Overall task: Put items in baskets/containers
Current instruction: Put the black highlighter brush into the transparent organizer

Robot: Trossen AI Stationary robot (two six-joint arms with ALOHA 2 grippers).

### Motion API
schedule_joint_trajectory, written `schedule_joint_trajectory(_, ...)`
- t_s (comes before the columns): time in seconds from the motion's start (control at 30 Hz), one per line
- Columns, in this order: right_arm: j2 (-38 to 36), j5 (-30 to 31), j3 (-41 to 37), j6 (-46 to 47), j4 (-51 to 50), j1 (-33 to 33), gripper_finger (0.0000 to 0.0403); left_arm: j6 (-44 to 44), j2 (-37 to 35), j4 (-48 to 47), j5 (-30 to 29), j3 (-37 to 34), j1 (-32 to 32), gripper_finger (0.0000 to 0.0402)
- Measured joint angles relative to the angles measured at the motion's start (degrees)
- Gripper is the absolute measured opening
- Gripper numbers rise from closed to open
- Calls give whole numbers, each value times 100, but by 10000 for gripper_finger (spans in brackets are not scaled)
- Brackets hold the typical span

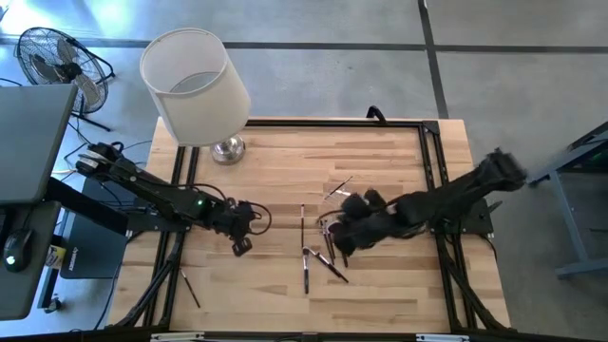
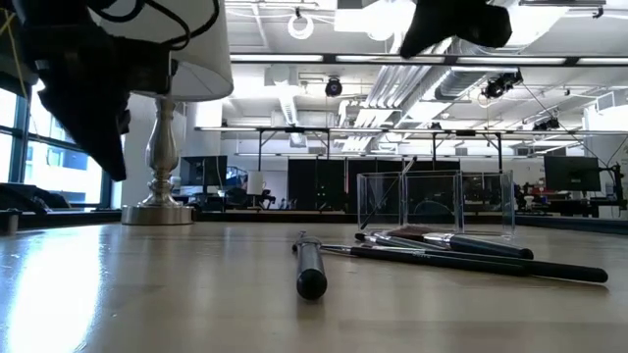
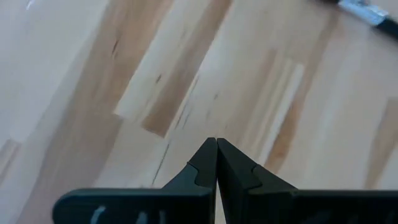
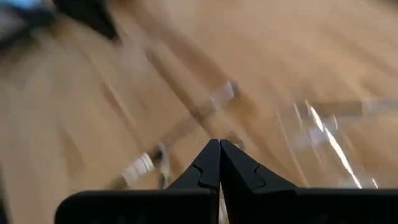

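Several brushes (image 1: 318,258) lie loose near the table's middle, just beside the clear box (image 2: 436,204). Your right gripper (image 1: 344,237) hovers over them, fingers together, empty; left gripper (image 1: 241,246) likewise, waiting. Next, open and pinch one handle.

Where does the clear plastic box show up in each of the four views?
High view: the clear box is faint, just above the right gripper, at table centre.
Low view: upright, right of centre, behind the brushes.
Left wrist view: not in it.
Right wrist view: blurred clear edges at the right.
Shared landmark: the brushes lying beside the box.
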Motion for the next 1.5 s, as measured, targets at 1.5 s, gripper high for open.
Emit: schedule_joint_trajectory(1.5, 2601, -1724, 728, 2071, -849, -777, 138, 356, 0, -101, 84, 4, 0, 0)
